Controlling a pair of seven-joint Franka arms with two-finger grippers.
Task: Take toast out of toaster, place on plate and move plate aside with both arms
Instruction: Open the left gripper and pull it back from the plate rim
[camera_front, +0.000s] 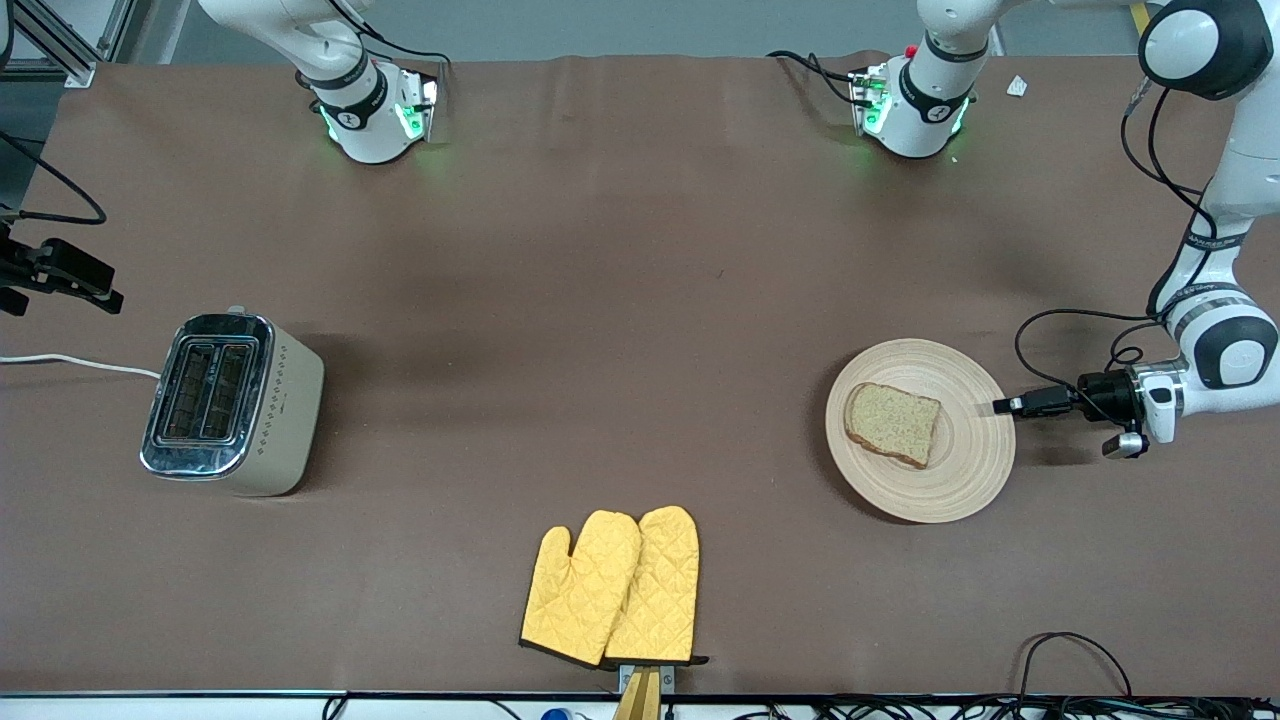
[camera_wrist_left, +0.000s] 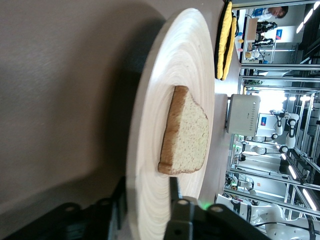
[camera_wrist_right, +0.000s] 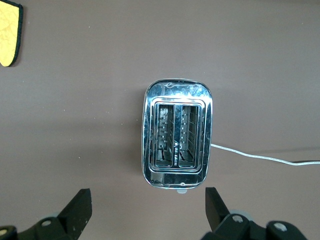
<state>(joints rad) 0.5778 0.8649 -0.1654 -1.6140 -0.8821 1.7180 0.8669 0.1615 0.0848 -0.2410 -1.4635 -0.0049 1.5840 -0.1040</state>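
The toast (camera_front: 893, 423) lies flat on the round wooden plate (camera_front: 960, 470), which sits on the table toward the left arm's end. My left gripper (camera_front: 1003, 405) reaches in level with the table and is partly open at the plate's rim. In the left wrist view one finger (camera_wrist_left: 173, 187) lies on the plate's top (camera_wrist_left: 165, 65) and the other is under the rim, with the toast (camera_wrist_left: 187, 132) just past them. My right gripper (camera_front: 100, 285) is open and empty in the air at the right arm's end, looking down on the toaster (camera_wrist_right: 178, 135); its own jaws (camera_wrist_right: 148, 200) stand wide apart.
A steel-topped toaster (camera_front: 230, 400) with two empty slots and a white cord stands toward the right arm's end. Two yellow quilted oven mitts (camera_front: 615, 590) lie at the table edge nearest the front camera. Cables trail beside the left arm.
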